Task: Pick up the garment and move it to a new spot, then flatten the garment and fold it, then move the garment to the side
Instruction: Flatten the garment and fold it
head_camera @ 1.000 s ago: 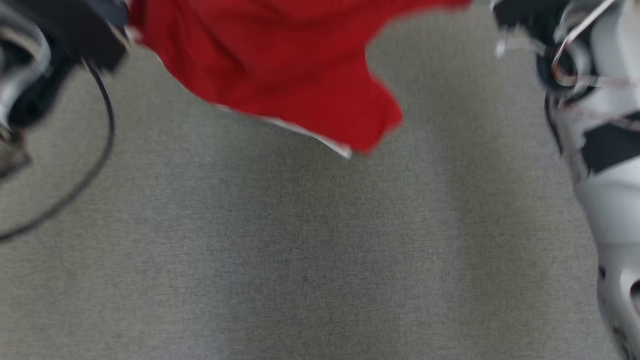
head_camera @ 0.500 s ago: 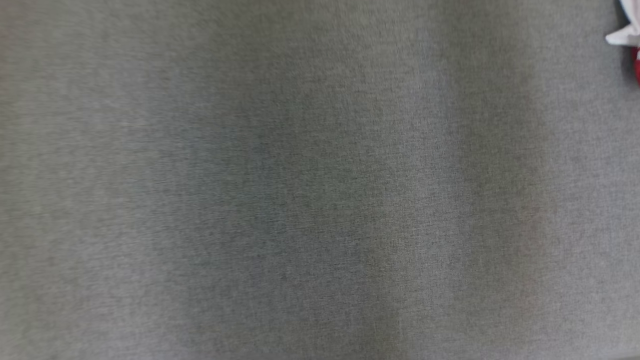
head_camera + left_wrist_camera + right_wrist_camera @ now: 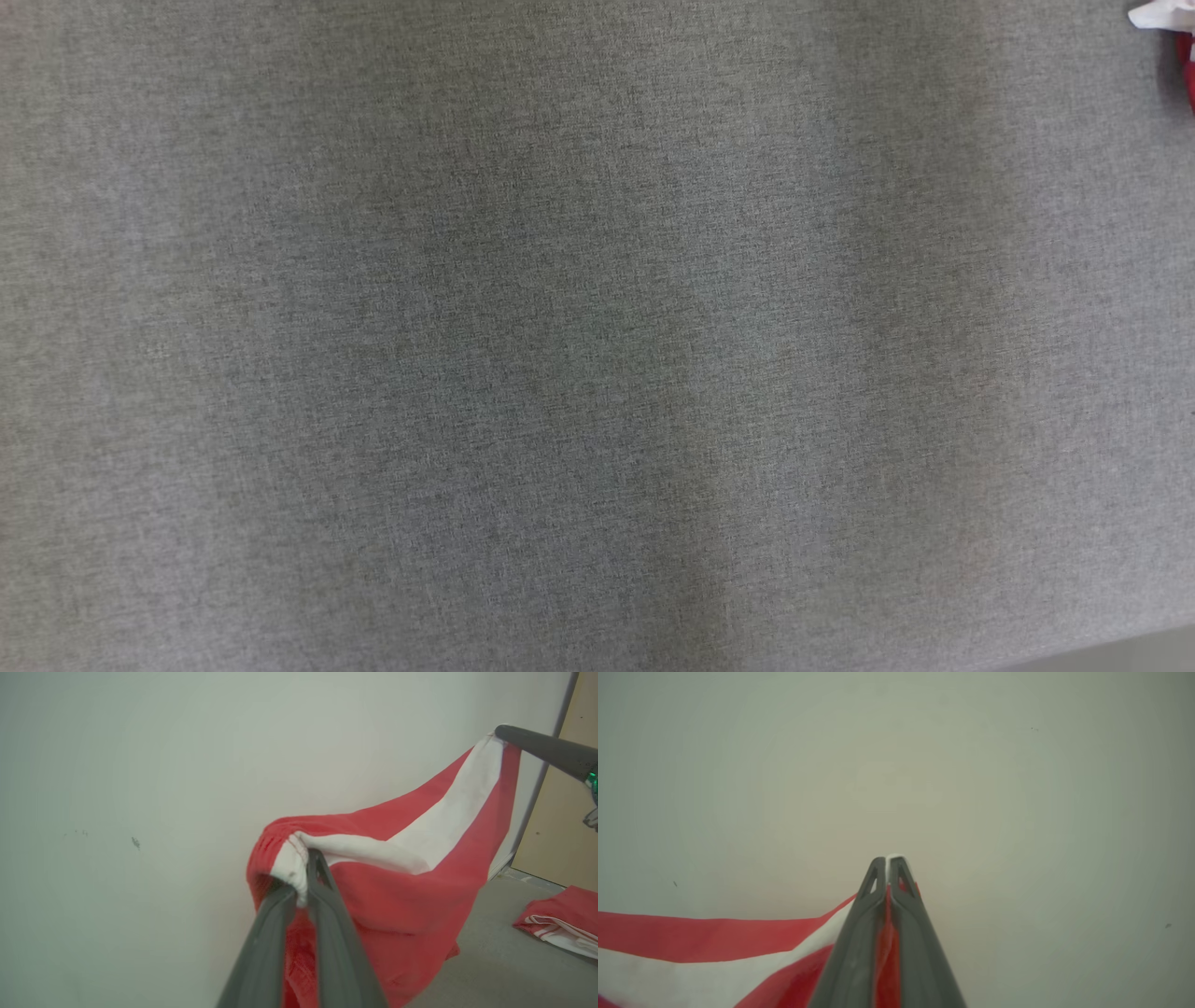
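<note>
While both of my grippers pinch it, the garment hangs in the air between them. It is a red piece with a broad white stripe, pulled taut along its upper edge and sagging below. My left gripper is pressed together on a bunched red-and-white corner. My right gripper is pressed together on the far end, with red cloth caught between its fingers and a white edge at their tips. The lowest folds hang close to the grey surface; I cannot tell whether they touch it.

A second ago my head view had the red cloth across its top and my arms at both upper corners. My head camera has swung since then, and that view now looks down on the grey surface with a scrap of red and white cloth at its top right corner. Half a second ago that scrap sat slightly lower. I cannot tell which piece it belongs to.

Well apart from the held cloth, a second red garment lies folded on the surface. Behind stands a pale wall, with a wood-coloured panel beside it.
</note>
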Robot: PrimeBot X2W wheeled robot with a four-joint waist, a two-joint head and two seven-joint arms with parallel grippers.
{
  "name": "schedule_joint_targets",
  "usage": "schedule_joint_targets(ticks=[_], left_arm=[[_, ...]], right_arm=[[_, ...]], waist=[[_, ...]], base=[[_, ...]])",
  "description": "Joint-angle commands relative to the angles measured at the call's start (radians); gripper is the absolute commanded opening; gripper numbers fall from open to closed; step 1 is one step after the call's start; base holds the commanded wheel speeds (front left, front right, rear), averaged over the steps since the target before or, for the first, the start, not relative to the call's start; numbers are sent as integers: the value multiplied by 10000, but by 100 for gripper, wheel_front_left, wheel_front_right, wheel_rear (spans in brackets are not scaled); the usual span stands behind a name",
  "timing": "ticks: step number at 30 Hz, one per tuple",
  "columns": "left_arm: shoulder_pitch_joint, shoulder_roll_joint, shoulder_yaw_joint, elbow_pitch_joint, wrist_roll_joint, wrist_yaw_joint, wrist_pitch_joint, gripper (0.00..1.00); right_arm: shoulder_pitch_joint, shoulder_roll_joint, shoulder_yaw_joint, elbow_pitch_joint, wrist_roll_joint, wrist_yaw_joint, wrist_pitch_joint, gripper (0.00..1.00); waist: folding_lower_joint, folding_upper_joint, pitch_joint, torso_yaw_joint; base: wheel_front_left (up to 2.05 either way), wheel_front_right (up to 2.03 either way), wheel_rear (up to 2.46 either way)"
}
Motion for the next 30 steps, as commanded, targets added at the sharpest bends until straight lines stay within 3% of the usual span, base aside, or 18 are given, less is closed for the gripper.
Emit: schedule_joint_targets(ticks=[1,6,14,22,30], left_arm=[[301,141,-168,-136,-124,21,-184,0],[1877,717,-676,-924,-916,21,-1453,0],[4667,1316,-308,-1822,-1071,22,-2015,0],[8400,1015,1210,-3307,5,465,-2011,0],[11640,916,1885,-4264,1067,668,-2014,0]], right_arm=[[354,21,75,34,61,-26,-160,0],[2010,-161,531,-177,360,-26,-718,0],[5475,-274,1068,-1614,1271,-26,-1195,0],[9146,-507,1524,-3873,1651,-26,-989,0],[12427,-715,1141,-6049,1420,-26,-433,0]], waist=[[-1,-2,24,-3],[-1,-2,-390,86],[-1,-2,-1638,4],[-1,-2,-2834,-52],[-1,-2,-3595,-129]], base=[[0,0,0],[0,0,0],[0,0,0],[0,0,0],[0,0,0]])
